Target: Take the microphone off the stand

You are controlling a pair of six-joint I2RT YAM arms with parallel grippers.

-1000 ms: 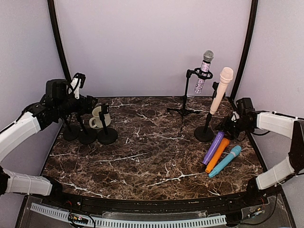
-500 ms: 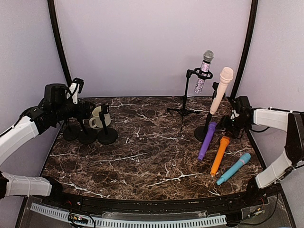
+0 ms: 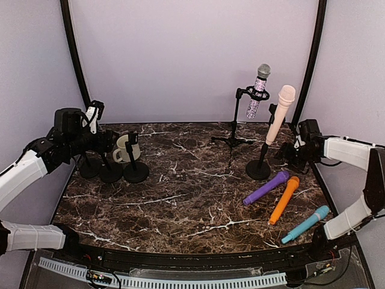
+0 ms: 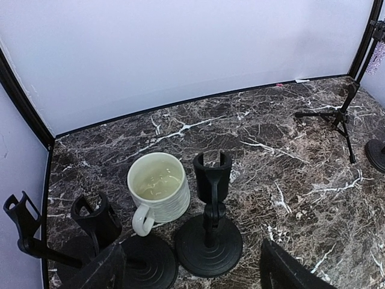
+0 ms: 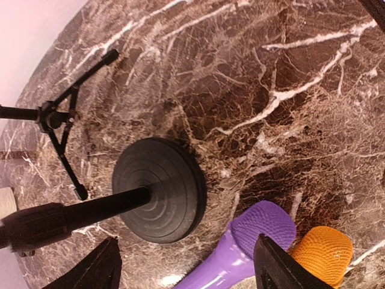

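We are hovering our right end effector (image 5: 186, 268), wide and empty, low beside the round-based stand (image 3: 259, 169); the pink microphone (image 3: 280, 114) is sitting clipped up and left of it, leaning steeply, nearer this arm.

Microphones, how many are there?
5: the sparkly microphone in the tripod stand, the pink microphone in the round-base stand, and the purple microphone, orange microphone and blue microphone lying on the table at right. None looks hidden.
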